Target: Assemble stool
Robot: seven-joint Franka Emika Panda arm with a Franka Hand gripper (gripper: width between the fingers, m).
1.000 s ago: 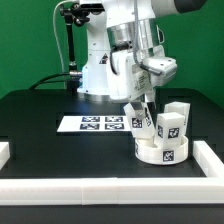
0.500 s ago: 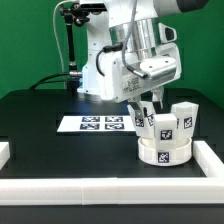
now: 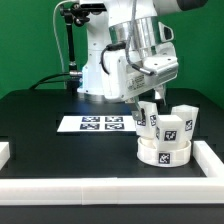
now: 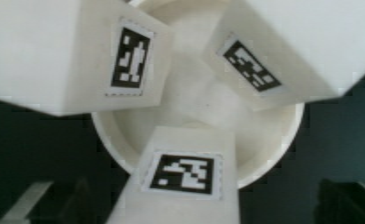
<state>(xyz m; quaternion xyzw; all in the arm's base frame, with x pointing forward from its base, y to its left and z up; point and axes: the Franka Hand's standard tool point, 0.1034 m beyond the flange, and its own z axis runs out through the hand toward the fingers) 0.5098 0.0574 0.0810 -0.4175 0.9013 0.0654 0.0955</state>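
As the exterior view is read from its left to its right, the marker board [image 3: 100,124] is met first, lying flat on the black table [image 3: 50,140], followed by the robot arm [image 3: 130,55] and, at the right, the stool parts grouped beside the white border rail [image 3: 205,160]. The round seat [image 3: 163,152] is seen resting on the table near that rail, with tagged legs standing on or in it: one leg [image 3: 147,118] directly under the gripper [image 3: 150,97] and a second leg [image 3: 176,124] to its right. In the wrist view the seat [image 4: 197,130] is shown as a pale dish with three legs [image 4: 108,55] [image 4: 277,65] [image 4: 193,172] set upon it, two of them leaning. It is judged that the assembly is well advanced, since three legs are already gathered on the seat; whether each is fully seated or screwed home cannot be told, and any remaining leg is not seen. The fingers are not clamped on the leg below but parted, as they are seen in the wrist view on either side of it. Compared with the frame one second earlier, the hand is found shifted toward the exterior view's right and turned, and the legs are seen slightly re-angled on the seat.
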